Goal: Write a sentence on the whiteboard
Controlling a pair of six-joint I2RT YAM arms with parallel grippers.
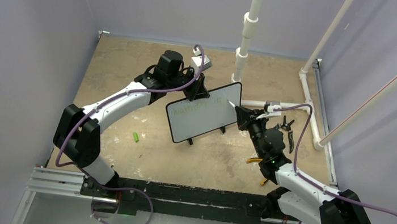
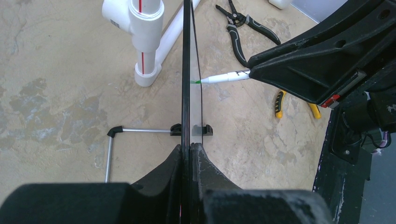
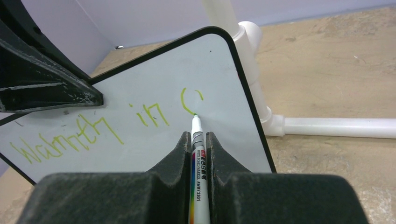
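Note:
The whiteboard, white with a thin black frame, stands tilted mid-table. My left gripper is shut on its top edge; in the left wrist view the board runs edge-on between the closed fingers. My right gripper is shut on a white marker whose green tip touches the board. The sentence is green handwriting, one line reading roughly "Warmth in" plus a started curved letter at the tip. The marker also shows in the left wrist view.
A white PVC pipe frame stands behind the board, with a pipe running down the right side. Black pliers and yellow-handled pliers lie by the right arm. A green marker cap lies left of the board.

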